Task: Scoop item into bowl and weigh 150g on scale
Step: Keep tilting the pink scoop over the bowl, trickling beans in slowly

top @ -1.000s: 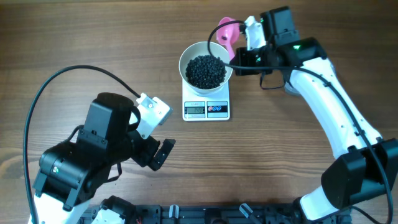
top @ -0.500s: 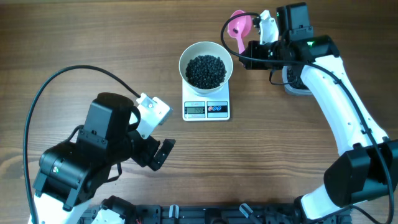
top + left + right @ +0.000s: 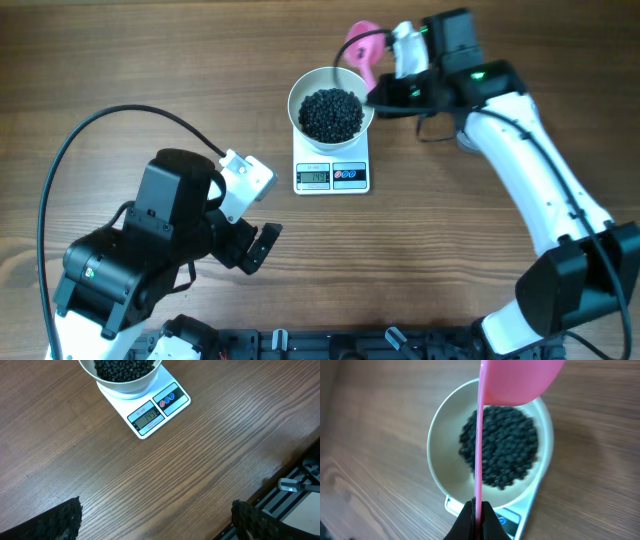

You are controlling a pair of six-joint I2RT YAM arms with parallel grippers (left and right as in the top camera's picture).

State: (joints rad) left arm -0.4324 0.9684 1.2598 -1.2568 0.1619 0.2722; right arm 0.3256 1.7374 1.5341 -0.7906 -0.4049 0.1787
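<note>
The white bowl [image 3: 296,100] stands on the white scale [image 3: 332,177] and holds a heap of the item, small black beads [image 3: 332,114]. My right gripper [image 3: 384,84] is shut on the thin handle of a pink scoop [image 3: 361,46], which hangs over the bowl's far right rim. In the right wrist view the scoop [image 3: 520,380] is above the bowl [image 3: 436,442] and beads [image 3: 502,452], with the gripper [image 3: 477,512] clamped on the handle. My left gripper [image 3: 252,244] [image 3: 155,522] is open over bare wood, nearer than the scale [image 3: 172,407].
A container [image 3: 470,140] sits partly hidden under the right arm. A black cable [image 3: 80,135] loops over the left of the table. A black rail [image 3: 330,342] [image 3: 300,492] runs along the near table edge.
The right gripper swung the pink scoop to the right, away from the bowl, then brought it back left over the bowl's far right rim. The left arm stayed still.
</note>
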